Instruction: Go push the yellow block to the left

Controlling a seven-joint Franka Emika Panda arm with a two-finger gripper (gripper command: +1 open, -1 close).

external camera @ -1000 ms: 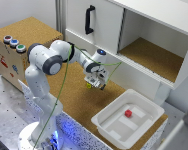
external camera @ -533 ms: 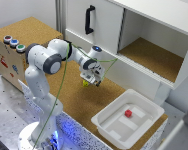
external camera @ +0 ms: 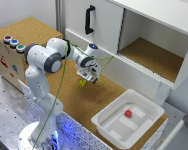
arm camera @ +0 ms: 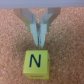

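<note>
I'm on the push step: gripper (external camera: 87, 76) sits low over the cork counter (external camera: 114, 95), in front of the cabinet (external camera: 144, 30) with the black handle (external camera: 88, 19). The yellow block (external camera: 82, 83) rests flat on the counter just beside the fingertips, on the side toward the exterior view's left and slightly nearer the camera. In the wrist view the yellow block (arm camera: 36, 63) shows its top face with a printed "N", square to the camera, and the gripper (arm camera: 39, 36) is directly behind it, tips almost at the block's far edge. I can't confirm contact; the gap is too fine at this resolution. Jaws look closed or nearly so, the two fingers pressed into one narrow blade, holding nothing. That works as a pusher. Key relation: the block lies straight ahead of the fingertips along the finger line, centred on them, so a straight shove toward the exterior view's left should carry it without spinning it off. It's a cube, so no long axis to worry about; only the face alignment matters, and that looks square. Risk I'd flag: narrow tip on a small cube, any offset and it yaws away. The red cube (external camera: 128, 113) in the white tray (external camera: 110, 129) is well apart, not in play.
</note>
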